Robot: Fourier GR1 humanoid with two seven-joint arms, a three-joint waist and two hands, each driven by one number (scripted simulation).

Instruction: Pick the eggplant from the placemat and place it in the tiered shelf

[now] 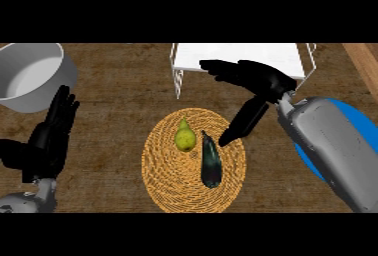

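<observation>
My right hand (255, 79) hung open, fingers spread and holding nothing, just past the far tip of the eggplant (210, 162), which lay long-ways toward me on the woven placemat (168, 186), far from my open left hand (52, 127).

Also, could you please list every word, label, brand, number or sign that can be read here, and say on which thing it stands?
There are none. The eggplant, the yellow-green fruit, the woven placemat, the grey pot, the white shelf, the wooden counter, the left hand and the right hand show no word, number, label or sign.
</observation>
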